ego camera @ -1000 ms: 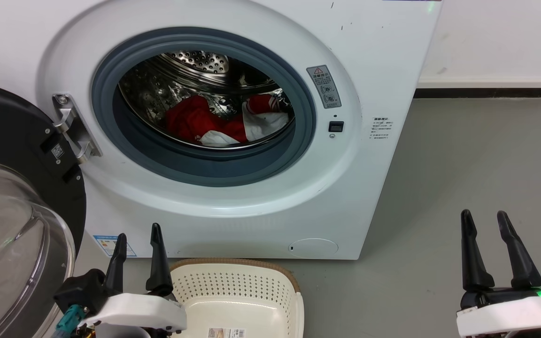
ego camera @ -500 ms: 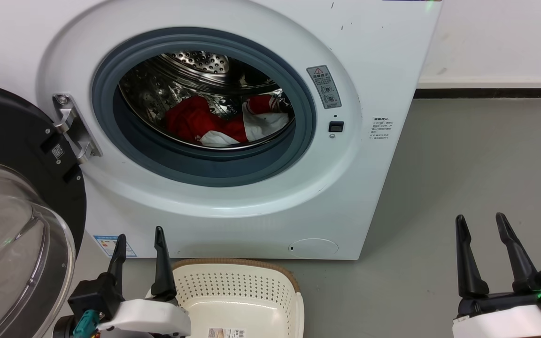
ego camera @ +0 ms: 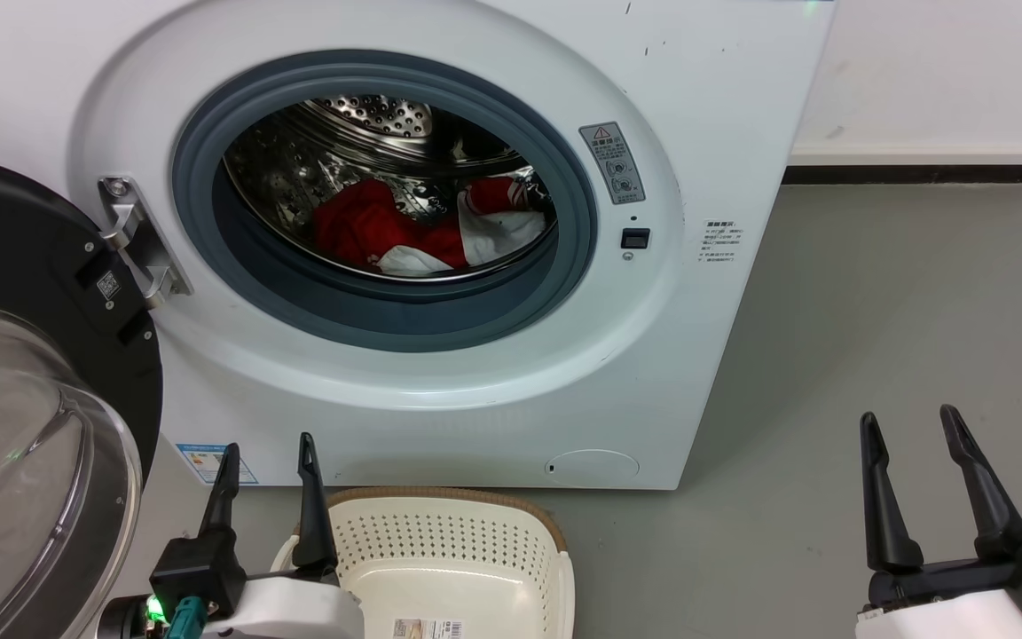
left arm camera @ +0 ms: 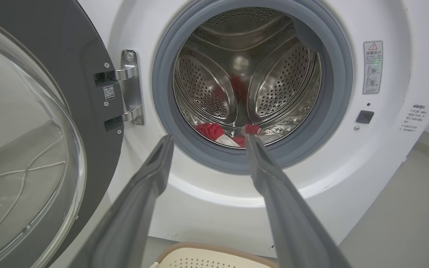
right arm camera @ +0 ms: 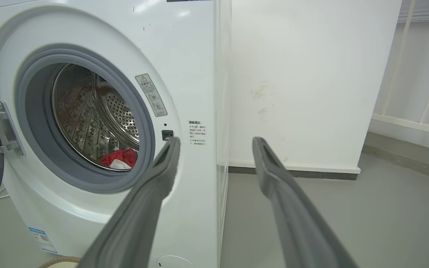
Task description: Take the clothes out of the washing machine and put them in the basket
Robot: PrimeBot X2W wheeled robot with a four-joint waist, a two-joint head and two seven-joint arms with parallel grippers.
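Your left claw (ego camera: 267,444) is empty, fingers apart, at the left edge of the basket (ego camera: 440,537). Your right claw (ego camera: 908,414) is spread too, over the floor (ego camera: 875,293). The red clothes (ego camera: 413,232) lie inside the washing machine (ego camera: 706,106), whose door (ego camera: 14,240) is open.

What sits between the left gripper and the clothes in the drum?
In the left wrist view, just the lower lip of the grey door seal lies between the left gripper and the clothes; nothing else blocks it.
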